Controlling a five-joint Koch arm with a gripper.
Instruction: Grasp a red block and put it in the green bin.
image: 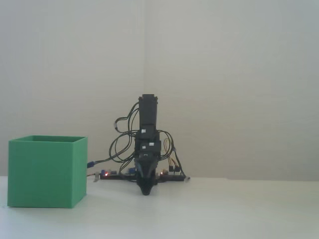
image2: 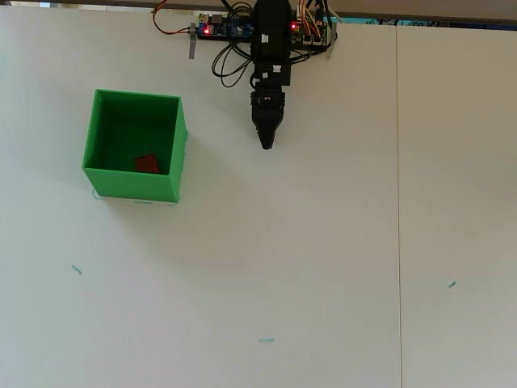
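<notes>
Judging by the layout, the task appears done. A matte white desk (image2: 323, 242) carries the green bin (image2: 133, 145), a thin-walled plastic cube. The black hand (image2: 266, 144) is parked apart, jaws drawn together, empty. The small red block (image2: 147, 164) lies inside the bin.

no readable text, labels, brands or numbers in either view.
</notes>
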